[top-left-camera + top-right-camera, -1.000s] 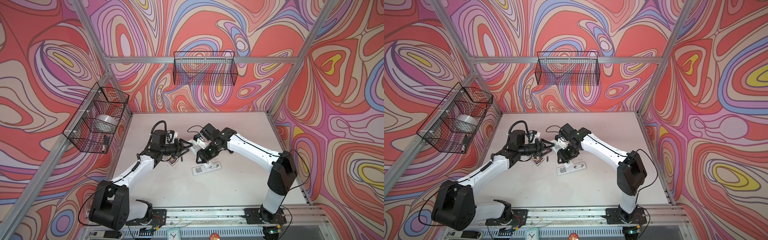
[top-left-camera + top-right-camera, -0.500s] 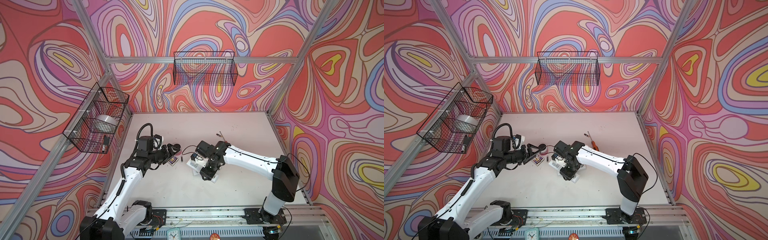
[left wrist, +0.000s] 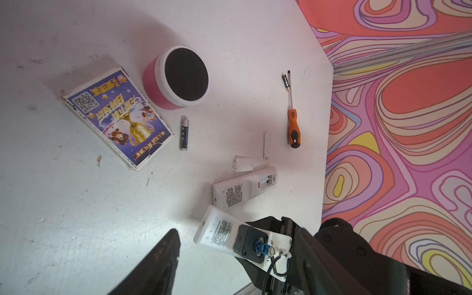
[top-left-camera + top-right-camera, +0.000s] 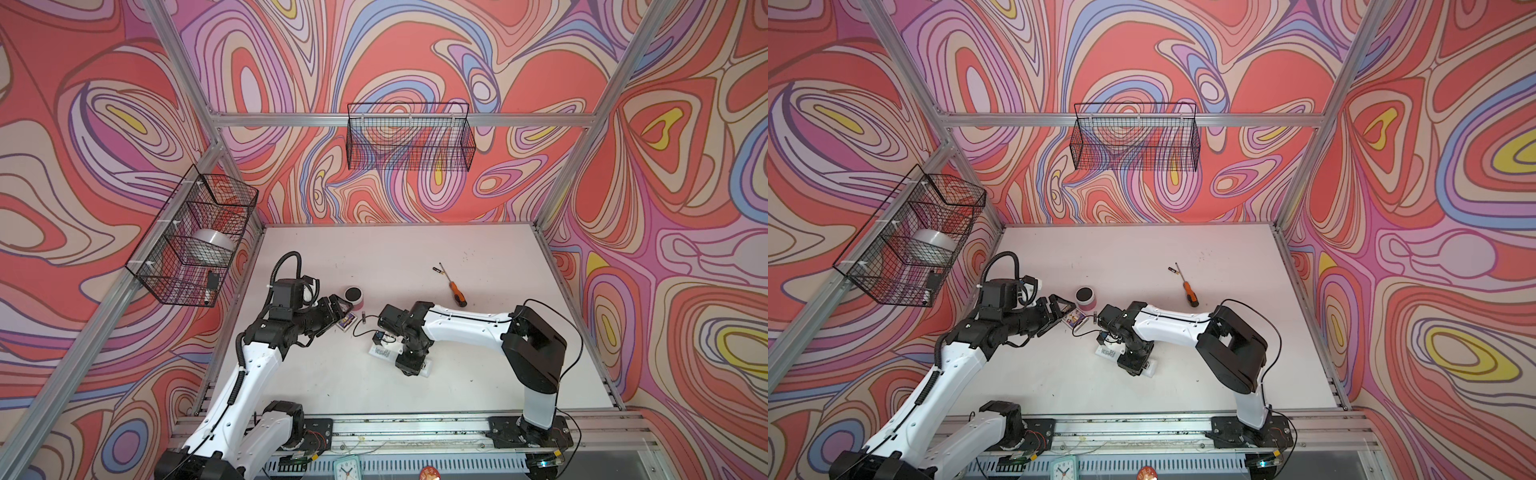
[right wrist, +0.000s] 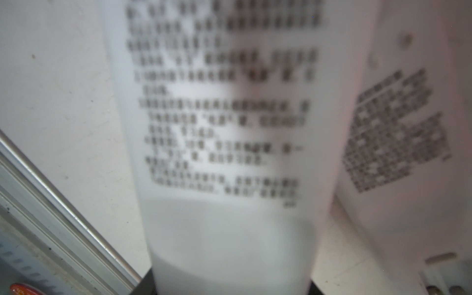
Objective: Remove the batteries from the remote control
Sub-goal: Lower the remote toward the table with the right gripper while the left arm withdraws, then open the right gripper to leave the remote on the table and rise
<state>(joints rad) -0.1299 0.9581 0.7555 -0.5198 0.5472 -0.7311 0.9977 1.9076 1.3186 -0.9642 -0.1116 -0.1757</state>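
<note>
The right fingers (image 4: 409,365) grip one end of the white remote (image 3: 217,233), its length pointing toward the left fingers (image 3: 163,255), spread wide and empty.

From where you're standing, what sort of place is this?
Probably a robot test booth: a left arm and right arm bolted by a white table, swirl-printed walls on an aluminium frame, a wire basket hung from it.

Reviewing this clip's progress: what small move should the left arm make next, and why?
Probably bring the open, empty left pincer toward the remote clamped in the right pincer. Only two batteries lie on the table, and that remote's battery end is hidden, so it may hold more.
</note>
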